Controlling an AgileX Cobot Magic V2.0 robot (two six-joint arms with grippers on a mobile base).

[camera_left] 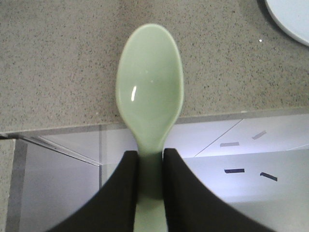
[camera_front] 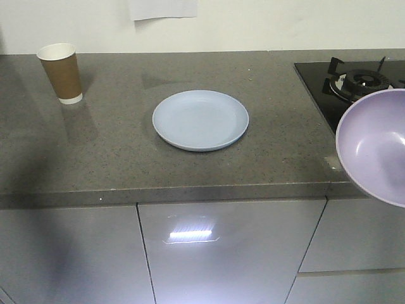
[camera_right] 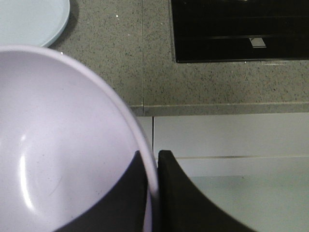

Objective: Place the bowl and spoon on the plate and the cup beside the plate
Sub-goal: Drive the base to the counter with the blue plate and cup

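The left gripper (camera_left: 150, 157) is closed narrowly on the spoon (camera_left: 150, 92). Its two smooth black fingers press the flat handle from either side, just below where the handle widens. The spoon is glossy pale green plastic with an oval hollow facing up, and a small highlight sits on its inner curve. It hangs in the air over the front edge of the counter (camera_front: 114, 145).

The right gripper (camera_right: 153, 158) pinches the bowl (camera_right: 58, 145) by its thin rim, with one black finger inside the wall and the other outside. The bowl is smooth lavender plastic, deep and round. In the front view it is held off the counter at the far right, tilted so its opening faces the camera. It overlaps the counter's front edge just in front of the hob (camera_front: 361, 82).

The counter is grey speckled stone with a matte, grainy surface. The plate (camera_front: 200, 120) lies flat near its middle. It is round, shallow and pale blue, with a low raised rim and nothing on it. The cup (camera_front: 61, 73) stands upright at the back left, well apart from the plate. It is tapered brown paper with a white rolled rim and a white base band. The hob is glossy black glass with a dark metal burner. Below the counter run shiny grey cabinet doors (camera_front: 221, 253).
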